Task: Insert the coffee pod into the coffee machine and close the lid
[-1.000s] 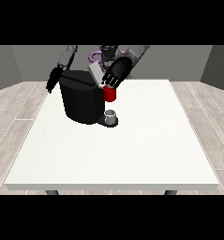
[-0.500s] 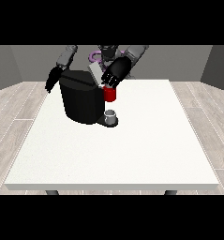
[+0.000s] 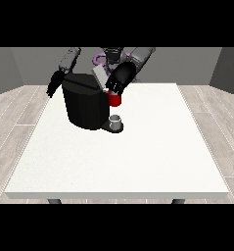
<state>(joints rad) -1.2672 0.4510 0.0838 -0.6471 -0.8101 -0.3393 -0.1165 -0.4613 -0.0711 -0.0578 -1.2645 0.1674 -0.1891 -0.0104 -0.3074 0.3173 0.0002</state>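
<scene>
the black coffee machine [image 3: 84, 105] stands in the upper left part of the white table [image 3: 138, 157], a little left of the frame's centre, with a pale grey flap that looks like its raised lid [image 3: 100, 76] tilted up at its top right corner. the hand at the view's right [image 3: 120, 79] sits just above and right of that flap, over a red thing at the machine [image 3: 115, 99]; its fingers point down toward the red thing, but whether they are curled round anything or merely relaxed cannot be told. compared with half a second and a second ago, this hand has drifted slightly down toward the red thing, while the machine looks unmoved. the hand at the view's left [image 3: 54, 84] hangs at the machine's upper left edge, fingers pointing down and looking fairly straight, much where it was earlier. a small grey thing [image 3: 116, 121] stands at the machine's foot, right below the red thing; it cannot be told for the pod, so where the coffee pod itself lies is not plain here. judging by the raised flap, the lid is not yet down; closing it likely remains.
</scene>
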